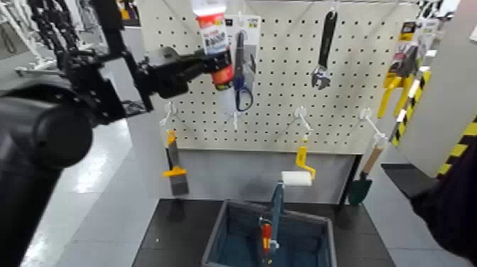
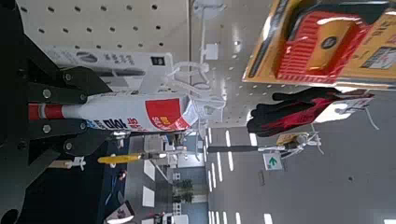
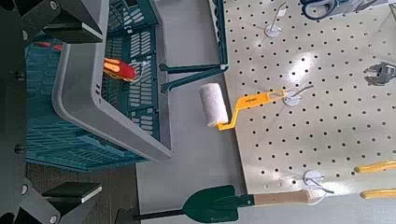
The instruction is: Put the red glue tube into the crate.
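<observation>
Gripping the tube (image 1: 214, 35) in the left gripper (image 1: 217, 64), clamped across the red end, nozzle end low, white end up; high beyond the crate (image 1: 245, 206), toward its left side. Parked right gripper (image 3: 77, 110) apart and empty, to the right of the crate. For a clean transfer: keep the clamp firm, draw straight back toward the crate to clear the hook (image 2: 192, 73) and the scissors pack (image 1: 245, 53) before lowering. Avoid any sideways sweep, likely to snag the pack. Then bring over the crate's left half, away from the upright handle (image 1: 277, 199) and the red tool (image 1: 266, 234) inside. Lower past the rim, turn flatter if needed, release only with the whole length inside. Hard to make out: white end cut off at the top of the head view; cannot tell contact with the hook from a near miss. Nozzle partly masked by the grip. Near rim of the crate out of the head view; floor of the crate mostly dark, depth of free space uncertain.
</observation>
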Tool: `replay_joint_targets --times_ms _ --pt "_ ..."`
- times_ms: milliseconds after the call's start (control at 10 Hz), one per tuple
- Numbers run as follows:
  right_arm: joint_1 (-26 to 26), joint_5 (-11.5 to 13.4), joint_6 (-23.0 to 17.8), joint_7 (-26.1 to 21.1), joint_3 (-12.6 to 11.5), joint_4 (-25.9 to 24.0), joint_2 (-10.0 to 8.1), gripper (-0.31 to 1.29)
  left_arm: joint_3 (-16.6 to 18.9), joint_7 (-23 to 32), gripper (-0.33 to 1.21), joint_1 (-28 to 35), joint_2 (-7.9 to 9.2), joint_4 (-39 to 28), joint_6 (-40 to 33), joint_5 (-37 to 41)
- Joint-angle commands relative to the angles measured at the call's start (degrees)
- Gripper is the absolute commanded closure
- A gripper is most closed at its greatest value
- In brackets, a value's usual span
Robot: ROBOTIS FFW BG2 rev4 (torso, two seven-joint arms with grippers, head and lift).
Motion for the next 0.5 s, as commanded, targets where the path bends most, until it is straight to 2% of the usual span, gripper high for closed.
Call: replay_joint_targets --times_ms 100,500 --pt "0.0 0.0 0.0 0.0 0.1 0.0 7.21 0.17 -3.6 0.6 1.15 2.1 -0.88 2.7 -0.6 3.3" --pt "-0.1 0.0 0.0 0.1 0.3 0.1 7.12 0.17 -7.1 0.8 1.15 5.4 -1.76 6.5 -1.0 5.8"
